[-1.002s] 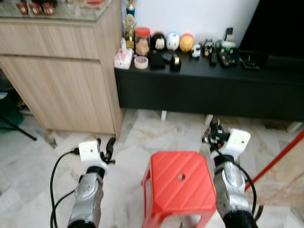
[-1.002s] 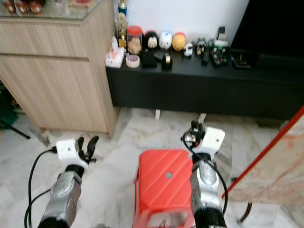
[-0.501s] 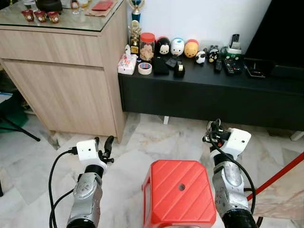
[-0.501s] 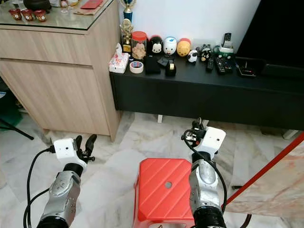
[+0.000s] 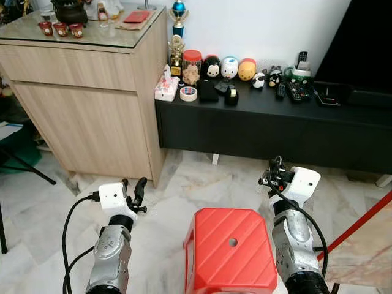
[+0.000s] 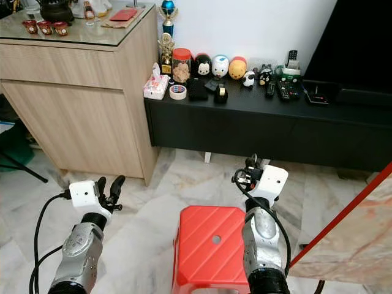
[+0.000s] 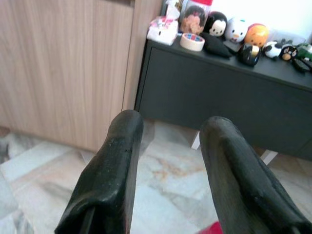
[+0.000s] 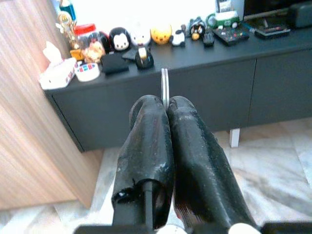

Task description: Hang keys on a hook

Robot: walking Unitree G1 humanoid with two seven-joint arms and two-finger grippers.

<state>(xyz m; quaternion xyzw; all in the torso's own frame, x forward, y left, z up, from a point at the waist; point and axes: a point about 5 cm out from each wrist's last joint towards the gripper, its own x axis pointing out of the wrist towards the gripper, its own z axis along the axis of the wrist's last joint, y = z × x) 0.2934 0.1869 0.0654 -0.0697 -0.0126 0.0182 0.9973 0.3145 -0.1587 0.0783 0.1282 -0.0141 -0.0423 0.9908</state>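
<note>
— What is sitting where in front of the robot?

— A red plastic stool (image 5: 231,248) is standing on the marble tiled floor (image 5: 190,180), between the two arms. Behind it, a long black low cabinet (image 5: 269,128) is running along the white wall (image 5: 269,27), and a light wooden sideboard with a glass top (image 5: 86,92) is standing at that cabinet's left end, touching it.

— And what is lying on the cabinet?

— A roll of tape (image 5: 188,93) is lying near its left end, a lidded jar (image 5: 192,66) is standing behind the tape, and round cartoon figurines (image 5: 230,67) are lining up to the jar's right. Remote controls (image 5: 294,90) are lying further right.

— And the right edge?

— The red edge of a marble-patterned tabletop is slanting above the floor, right of the stool.
</note>
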